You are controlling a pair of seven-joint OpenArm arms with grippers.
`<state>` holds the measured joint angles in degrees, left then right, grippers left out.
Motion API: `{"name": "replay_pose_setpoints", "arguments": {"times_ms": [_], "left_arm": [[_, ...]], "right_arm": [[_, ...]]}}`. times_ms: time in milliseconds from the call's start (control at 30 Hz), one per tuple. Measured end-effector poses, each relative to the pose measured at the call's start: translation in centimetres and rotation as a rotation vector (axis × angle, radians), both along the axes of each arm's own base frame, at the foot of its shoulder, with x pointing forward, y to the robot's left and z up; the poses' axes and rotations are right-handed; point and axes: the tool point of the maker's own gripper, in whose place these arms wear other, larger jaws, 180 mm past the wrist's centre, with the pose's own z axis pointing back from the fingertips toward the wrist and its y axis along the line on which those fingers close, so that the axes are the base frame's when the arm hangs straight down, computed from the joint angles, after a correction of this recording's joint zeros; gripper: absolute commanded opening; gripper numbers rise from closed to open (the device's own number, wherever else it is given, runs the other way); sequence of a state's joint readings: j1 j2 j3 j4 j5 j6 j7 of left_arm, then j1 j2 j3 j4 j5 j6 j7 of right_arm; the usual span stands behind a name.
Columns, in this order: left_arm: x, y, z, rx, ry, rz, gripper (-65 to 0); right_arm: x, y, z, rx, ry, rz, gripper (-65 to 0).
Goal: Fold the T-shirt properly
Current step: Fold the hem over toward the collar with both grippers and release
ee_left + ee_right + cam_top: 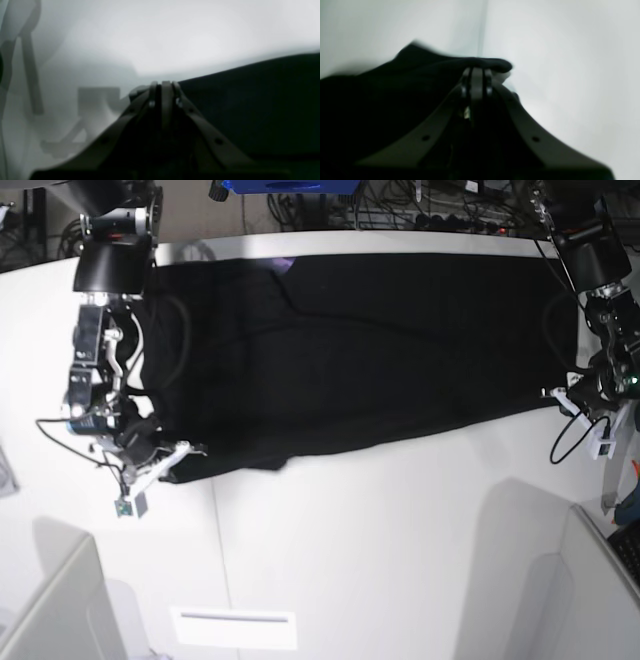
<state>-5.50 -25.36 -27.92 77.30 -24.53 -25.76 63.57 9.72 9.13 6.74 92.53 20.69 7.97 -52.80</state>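
Both tools are pinching closed on the T-shirt [350,350], right tool [477,71] at a bunched corner, left tool [163,83] at the hem edge, risking uneven tension skewing the cloth across the surface [380,540]

We are looking at a robotics lab bench, not a home. A plain white table [350,510] fills the base view, with a bundle of loose cables [420,205] and a power strip [462,218] along its far edge, well beyond both pincers. A blue box [290,185] sits there too. White partition panels [55,605] stand at the near corners, below the right gripper [172,463] and the left gripper [572,398].
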Motion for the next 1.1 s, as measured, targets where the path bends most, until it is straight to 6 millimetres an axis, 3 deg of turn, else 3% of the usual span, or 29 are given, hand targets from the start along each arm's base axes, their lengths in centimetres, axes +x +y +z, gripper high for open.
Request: {"name": "replay_pose_setpoints", "arguments": {"times_ms": [167, 367, 467, 567, 733, 867, 1100], "left_arm": [[-1.8, 0.1, 1.5, 0.014, -0.002, -0.011, -65.0], [-4.0, -1.3, 2.5, 0.067, 0.039, -0.08, -65.0], [-5.3, -0.6, 3.0, 0.087, 0.056, -0.063, -65.0], [-6.9, -0.3, 2.9, 0.116, 0.096, -0.072, -65.0], [-10.0, 0.1, 2.2, 0.151, 0.172, -0.096, -65.0], [-11.9, 0.4, 1.4, 0.158, 0.228, -0.105, -65.0], [-12.5, 0.3, 1.2, 0.157, 0.241, -0.107, -65.0]], "right_arm": [[-3.0, -0.4, 0.4, -0.005, 0.04, -0.008, -65.0], [-6.6, -1.1, 1.7, -0.038, 0.04, -0.02, -65.0], [-8.0, -1.8, 1.5, -0.037, 0.072, -0.04, -65.0], [-9.8, -1.7, 0.4, -0.027, 0.12, -0.058, -65.0], [-12.7, 0.2, -1.4, 0.039, 0.191, -0.044, -65.0], [-14.2, 1.9, -1.7, 0.161, 0.206, -0.028, -65.0], [-15.3, 0.9, -0.9, 0.309, 0.19, -0.084, -65.0]]}}
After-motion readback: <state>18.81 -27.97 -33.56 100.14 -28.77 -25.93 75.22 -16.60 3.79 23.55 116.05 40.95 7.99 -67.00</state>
